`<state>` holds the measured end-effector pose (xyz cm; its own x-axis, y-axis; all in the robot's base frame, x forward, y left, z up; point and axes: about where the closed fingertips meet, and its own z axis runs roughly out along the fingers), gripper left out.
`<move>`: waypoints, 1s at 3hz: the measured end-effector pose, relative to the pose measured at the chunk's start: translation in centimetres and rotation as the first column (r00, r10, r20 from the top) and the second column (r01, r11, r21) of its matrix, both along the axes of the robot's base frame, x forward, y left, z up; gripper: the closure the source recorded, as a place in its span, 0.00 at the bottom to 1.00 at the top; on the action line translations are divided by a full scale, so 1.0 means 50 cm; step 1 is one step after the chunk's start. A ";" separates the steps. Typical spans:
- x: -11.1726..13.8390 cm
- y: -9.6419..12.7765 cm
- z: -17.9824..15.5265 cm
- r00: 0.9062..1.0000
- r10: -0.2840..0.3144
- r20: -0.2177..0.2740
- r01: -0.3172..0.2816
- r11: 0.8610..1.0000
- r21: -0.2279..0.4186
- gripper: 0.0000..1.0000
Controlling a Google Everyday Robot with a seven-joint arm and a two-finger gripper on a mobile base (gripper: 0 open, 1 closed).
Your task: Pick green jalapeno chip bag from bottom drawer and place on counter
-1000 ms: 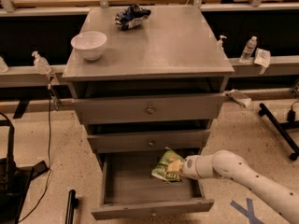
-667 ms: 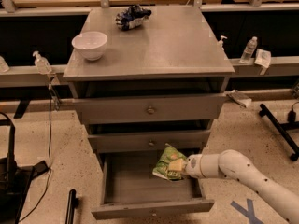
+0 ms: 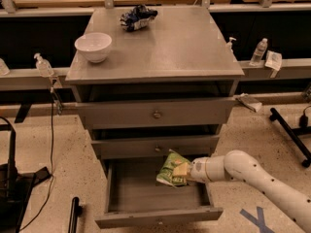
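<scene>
The green jalapeno chip bag (image 3: 171, 168) is held just above the open bottom drawer (image 3: 155, 198), at its right side. My gripper (image 3: 182, 171) comes in from the right on a white arm and is shut on the bag's right edge. The counter (image 3: 165, 42) is the grey top of the cabinet, well above the bag.
A white bowl (image 3: 93, 46) stands at the counter's left. A dark blue-and-white bag (image 3: 137, 17) lies at its back. Two shallower drawers (image 3: 155, 114) above the bag are slightly open. Bottles (image 3: 260, 51) stand on side ledges. A black stand (image 3: 9, 178) and cable are at the left.
The gripper has lifted the green bag a little higher above the drawer floor, toward the front of the middle drawer.
</scene>
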<state>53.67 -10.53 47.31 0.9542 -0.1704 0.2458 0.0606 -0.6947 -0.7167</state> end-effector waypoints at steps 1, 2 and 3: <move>-0.009 -0.001 0.107 0.999 0.049 -0.005 -0.048 0.989 0.143 1.00; -0.024 -0.002 0.237 0.988 0.109 0.107 -0.133 0.959 0.249 1.00; -0.022 0.019 0.357 0.961 0.186 0.204 -0.243 0.920 0.307 1.00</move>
<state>52.59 -9.61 65.13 0.9263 -0.0640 0.3712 0.3211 -0.3811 -0.8670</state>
